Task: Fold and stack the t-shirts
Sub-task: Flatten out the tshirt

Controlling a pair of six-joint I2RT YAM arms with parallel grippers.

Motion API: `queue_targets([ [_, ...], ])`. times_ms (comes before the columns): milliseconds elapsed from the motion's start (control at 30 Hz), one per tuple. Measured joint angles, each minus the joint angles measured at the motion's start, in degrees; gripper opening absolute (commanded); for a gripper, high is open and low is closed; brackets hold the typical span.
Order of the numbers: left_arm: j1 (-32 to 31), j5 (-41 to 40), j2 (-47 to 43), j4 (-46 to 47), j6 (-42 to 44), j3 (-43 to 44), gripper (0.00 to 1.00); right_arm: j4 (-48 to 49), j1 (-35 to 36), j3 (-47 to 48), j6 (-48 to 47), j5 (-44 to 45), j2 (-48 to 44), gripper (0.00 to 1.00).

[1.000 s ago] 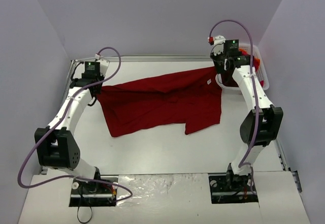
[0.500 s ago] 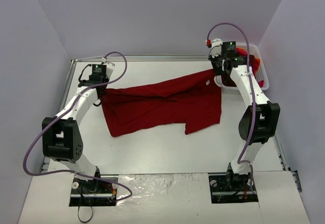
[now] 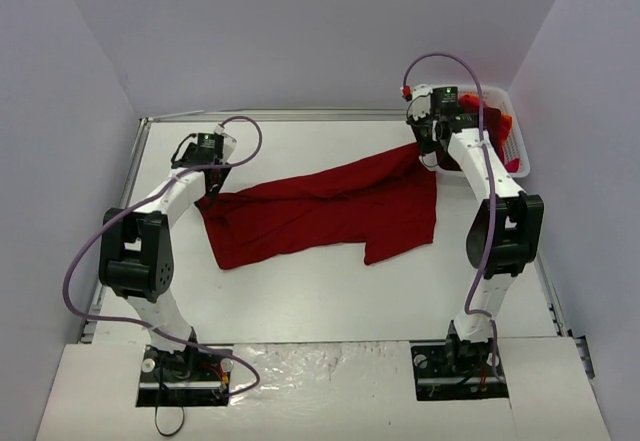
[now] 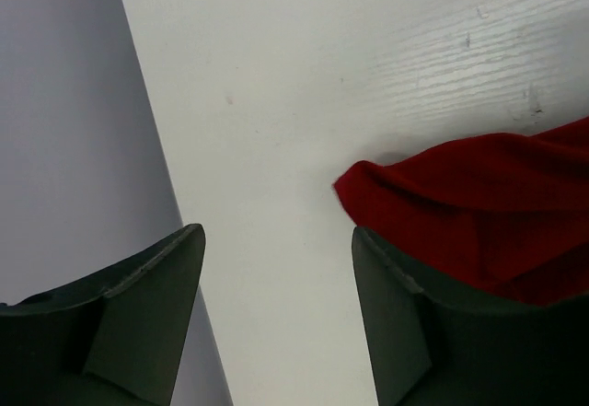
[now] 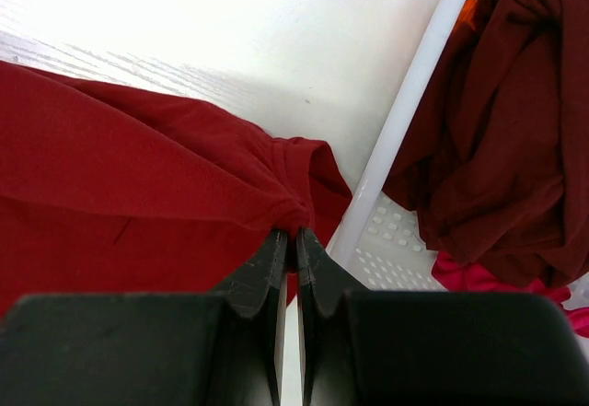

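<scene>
Beside the white mesh basket (image 5: pixel 405 102), right fingers (image 5: pixel 285 254) pinch the rumpled dark red t-shirt (image 5: pixel 120 148); left fingers (image 4: pixel 386 305) gape apart

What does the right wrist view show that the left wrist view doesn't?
Right wrist only: the right gripper shut on a bunched corner of the spread t-shirt, beside the white basket, darker shirts heaped inside. Left wrist only: the left gripper open, holding nothing, the cloth's edge beside one finger, and the grey wall. Both: that red t-shirt on the white table.
</scene>
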Motion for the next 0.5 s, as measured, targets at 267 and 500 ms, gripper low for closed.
queue_targets([
  [267,-0.9,2.5,-4.0,-1.4,2.2,0.0,0.66,0.4,0.0,-0.3,-0.2,0.0,0.0,0.0],
  [500,-5.8,10.2,-12.4,-3.8,4.5,-2.2,0.65,0.4,0.0,-1.0,-0.1,-0.4,0.0,0.0],
])
